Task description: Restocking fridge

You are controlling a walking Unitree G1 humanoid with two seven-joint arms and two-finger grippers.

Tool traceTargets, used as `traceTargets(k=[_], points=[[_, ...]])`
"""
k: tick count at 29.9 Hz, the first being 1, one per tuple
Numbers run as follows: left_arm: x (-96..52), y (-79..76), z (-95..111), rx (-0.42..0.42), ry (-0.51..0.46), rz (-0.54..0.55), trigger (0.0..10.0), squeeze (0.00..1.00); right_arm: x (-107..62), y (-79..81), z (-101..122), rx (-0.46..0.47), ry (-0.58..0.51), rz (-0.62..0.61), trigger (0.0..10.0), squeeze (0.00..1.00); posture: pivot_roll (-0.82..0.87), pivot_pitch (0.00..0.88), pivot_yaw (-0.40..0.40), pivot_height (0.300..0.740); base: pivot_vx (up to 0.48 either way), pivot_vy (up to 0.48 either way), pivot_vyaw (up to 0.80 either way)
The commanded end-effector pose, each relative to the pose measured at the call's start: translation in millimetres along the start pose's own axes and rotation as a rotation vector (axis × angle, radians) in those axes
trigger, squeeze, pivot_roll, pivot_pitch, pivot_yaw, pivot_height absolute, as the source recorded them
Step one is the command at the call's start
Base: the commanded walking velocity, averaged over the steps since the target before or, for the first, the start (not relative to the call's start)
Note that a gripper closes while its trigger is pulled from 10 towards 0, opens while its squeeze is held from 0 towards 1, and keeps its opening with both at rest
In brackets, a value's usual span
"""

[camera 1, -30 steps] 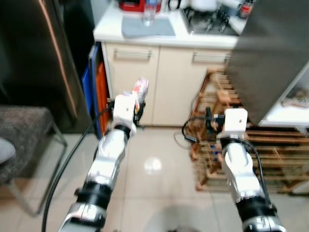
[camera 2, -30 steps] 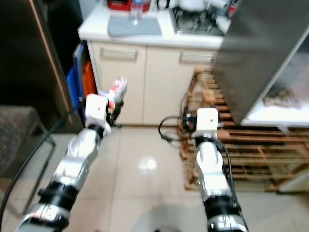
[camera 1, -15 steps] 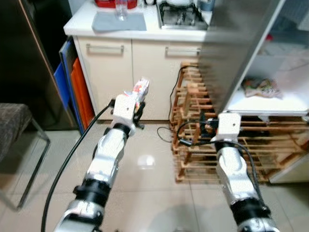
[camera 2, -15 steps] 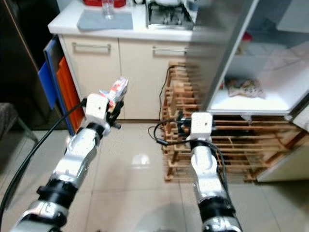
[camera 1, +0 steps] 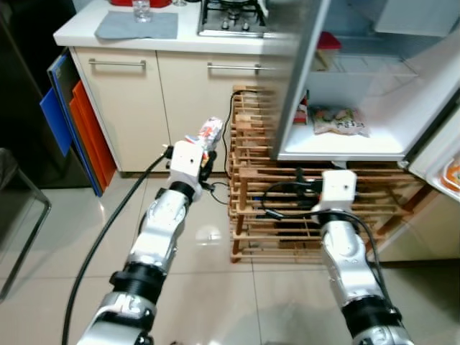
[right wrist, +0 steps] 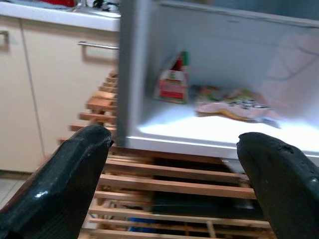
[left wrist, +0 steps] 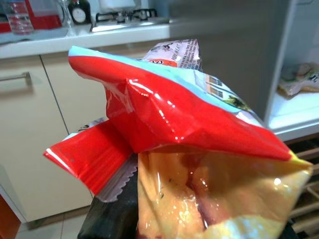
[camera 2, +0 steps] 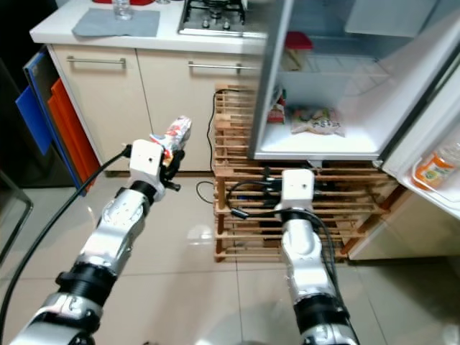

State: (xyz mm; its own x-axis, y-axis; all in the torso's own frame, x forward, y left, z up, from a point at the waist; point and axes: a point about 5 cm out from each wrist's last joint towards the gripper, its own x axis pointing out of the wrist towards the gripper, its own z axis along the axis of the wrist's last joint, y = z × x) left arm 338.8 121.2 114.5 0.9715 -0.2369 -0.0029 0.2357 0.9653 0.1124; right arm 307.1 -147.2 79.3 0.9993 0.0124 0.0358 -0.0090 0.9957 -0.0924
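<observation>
From the left eye I've got the left pincer raised in front of me, clamped on a crinkly red, white and yellow plastic snack bag that sticks up above the fingers, level with the cream cabinet doors. The right pincer is held out low before the slatted wooden rack. Past it stands the open white fridge, with a flat printed food packet lying on its lower shelf.

The right eye gives the same layout: bag up in the left pincer, well apart from the fridge opening, and an orange drink bottle sitting in the fridge door shelf at the far right. A grey cloth lies on the white tabletop beside a gas hob.

On the left wrist, the bag fills the foreground, its red sealed end and yellow clear part pinched between the black fingers.

On the right wrist, the two black fingers stand wide apart, holding nothing, aimed at the fridge shelf where a small red and green carton stands next to the flat packet.
</observation>
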Motion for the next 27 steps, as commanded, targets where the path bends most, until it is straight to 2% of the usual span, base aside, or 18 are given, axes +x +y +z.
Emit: traceTargets(k=[1,9,13,16,20,23,27], points=[[3.6,-9.6,6,0.004,-0.025,-0.029,10.0,0.00,-1.3,-9.1,-1,-0.004,0.001,-0.026,10.0,0.05,-0.16,0.000,0.020,0.740,0.000,-0.442,0.00],[6.4,-11.5,8,-0.004,-0.037,-0.029,10.0,0.00,-4.6,-11.0,-3,0.008,0.007,-0.021,10.0,0.05,-0.17,0.000,0.025,0.740,0.035,-0.435,0.00],[6.6,-11.4,7,0.001,-0.035,-0.029,10.0,0.00,-7.1,-12.9,-4,0.011,0.007,-0.021,10.0,0.06,-0.17,0.000,0.027,0.740,0.000,0.000,0.00],[6.6,-17.5,9,0.001,-0.044,-0.086,10.0,0.00,-7.9,-13.5,-5,0.012,0.008,-0.024,10.0,0.05,-0.18,0.000,0.031,0.740,0.000,0.000,0.00],[7.3,-24.8,15,0.025,-0.075,-0.137,10.0,0.00,-7.3,-12.0,-4,0.025,0.005,-0.025,10.0,0.05,-0.18,0.000,0.037,0.740,0.480,0.000,0.00],[8.5,-30.3,21,0.091,-0.113,-0.175,10.0,0.00,-5.8,-6.3,-1,0.030,-0.008,-0.011,10.0,0.05,-0.18,0.000,0.045,0.740,0.480,0.000,0.00],[10.2,-29.2,23,0.079,-0.116,-0.169,10.0,0.00,-4.6,-1.9,1,0.030,-0.019,0.003,10.0,0.06,-0.18,0.000,0.049,0.740,0.480,0.000,0.00]])
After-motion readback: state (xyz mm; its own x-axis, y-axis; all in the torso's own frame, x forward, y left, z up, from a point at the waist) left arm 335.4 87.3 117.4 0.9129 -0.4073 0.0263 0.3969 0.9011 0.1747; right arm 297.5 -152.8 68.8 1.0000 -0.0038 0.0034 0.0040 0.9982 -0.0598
